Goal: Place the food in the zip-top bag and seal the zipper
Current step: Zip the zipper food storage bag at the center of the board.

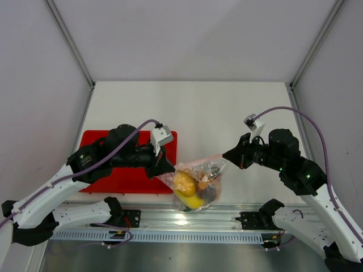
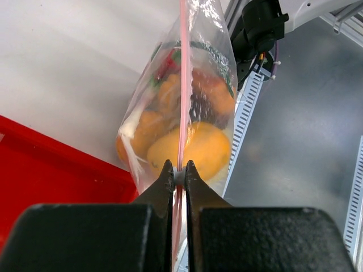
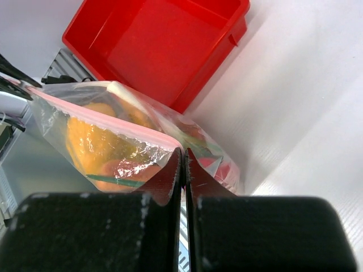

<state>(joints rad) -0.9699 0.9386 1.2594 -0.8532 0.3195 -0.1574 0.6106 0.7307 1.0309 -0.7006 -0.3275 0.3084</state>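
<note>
The clear zip-top bag (image 1: 194, 182) hangs stretched between my two grippers at the table's front edge, its body sagging over the rail. Inside it is the food: a yellow lemon (image 2: 193, 148), orange-brown pieces (image 2: 207, 93), red chili (image 2: 166, 63) and green bits. The pink-red zipper (image 2: 182, 85) runs straight away from my left gripper (image 2: 179, 170), which is shut on the strip at the bag's left end (image 1: 165, 169). My right gripper (image 3: 182, 154) is shut on the zipper's (image 3: 102, 116) other end (image 1: 228, 154). The strip looks pressed together along its visible length.
The red tray (image 1: 127, 174) lies on the table under my left arm; it shows with nothing in it in the right wrist view (image 3: 164, 45). The metal rail (image 1: 170, 218) and arm bases lie below the bag. White walls enclose the table.
</note>
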